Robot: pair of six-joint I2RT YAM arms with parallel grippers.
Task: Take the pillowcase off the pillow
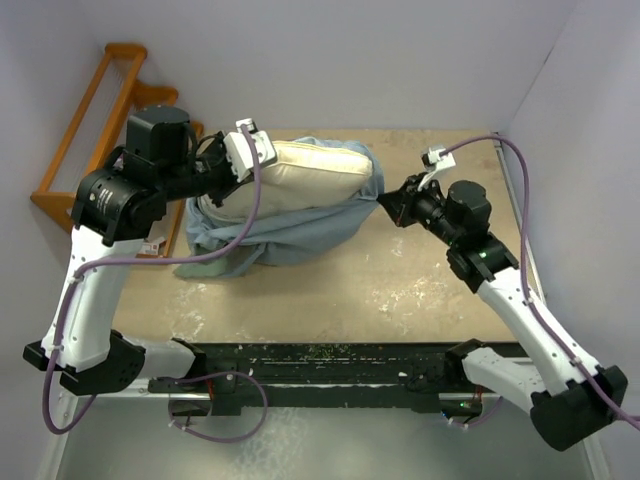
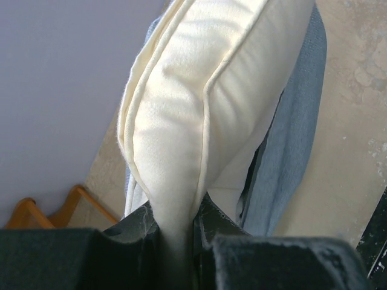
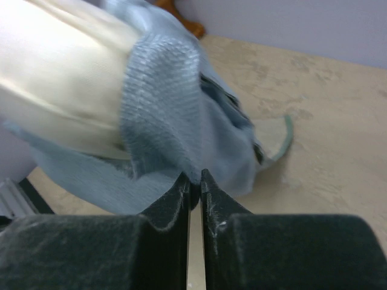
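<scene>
Beside the pillow [image 1: 305, 170], an orange wooden rack [image 1: 74, 125]

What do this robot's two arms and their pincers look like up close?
The left arm and right arm have smooth white shells between bulky black joints. A thin purple cable loops along each. A small green light glows on the right one. The left gripper and right gripper each end in two wedge-shaped black fingers, scuffed with pale dust.
</scene>
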